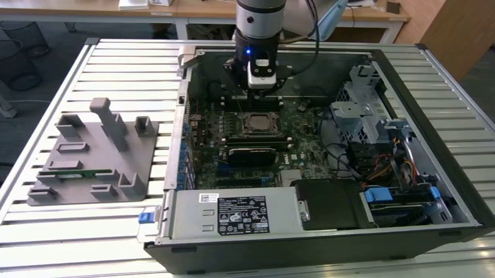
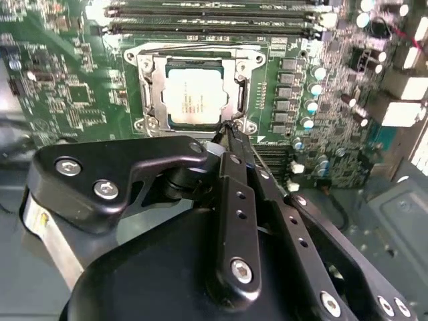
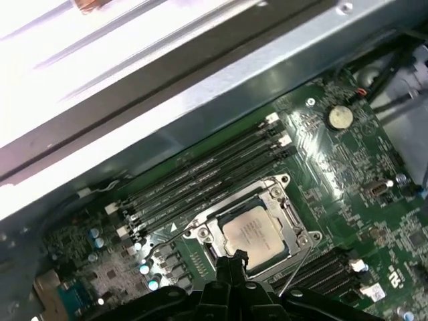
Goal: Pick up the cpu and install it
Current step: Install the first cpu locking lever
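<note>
The cpu (image 2: pixel 194 97) lies seated in its socket (image 2: pixel 148 93), upper centre; the gripper (image 2: pixel 227 132), closed and empty, hovers beside it; release appears complete.

Open computer case (image 1: pixel 402 191) lying on the slatted table (image 1: pixel 116 63), with the tray (image 1: pixel 85 159) beside it toward the exterior view's left. Inside the case: motherboard (image 1: pixel 255 139), cpu (image 1: pixel 258 122) sitting in its socket (image 2: pixel 150 87), memory slots (image 3: pixel 200 177) alongside. Gripper (image 3: pixel 231 257) hanging just above the socket's edge.
</note>
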### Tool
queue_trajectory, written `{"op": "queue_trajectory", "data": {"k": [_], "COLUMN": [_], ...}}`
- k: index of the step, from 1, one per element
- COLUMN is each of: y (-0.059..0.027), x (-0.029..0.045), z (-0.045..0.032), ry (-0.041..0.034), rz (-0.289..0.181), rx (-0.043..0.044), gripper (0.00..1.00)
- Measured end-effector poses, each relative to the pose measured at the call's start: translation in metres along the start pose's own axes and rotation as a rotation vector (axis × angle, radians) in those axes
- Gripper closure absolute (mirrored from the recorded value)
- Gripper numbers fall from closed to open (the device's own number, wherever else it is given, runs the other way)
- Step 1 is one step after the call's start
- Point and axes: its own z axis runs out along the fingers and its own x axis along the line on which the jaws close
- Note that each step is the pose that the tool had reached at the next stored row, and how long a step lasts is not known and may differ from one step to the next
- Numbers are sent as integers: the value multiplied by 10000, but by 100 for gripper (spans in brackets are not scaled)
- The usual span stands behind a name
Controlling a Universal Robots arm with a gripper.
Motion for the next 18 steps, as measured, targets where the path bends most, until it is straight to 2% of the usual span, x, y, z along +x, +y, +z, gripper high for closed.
{"op": "queue_trajectory", "data": {"k": [2, 6, 18], "y": [0, -1, -3], "x": [1, 2, 6], "z": [1, 4, 7], "ry": [11, 24, 67], "rz": [-338, -672, -2066], "rx": [6, 10, 31], "gripper": [89, 89, 89]}}
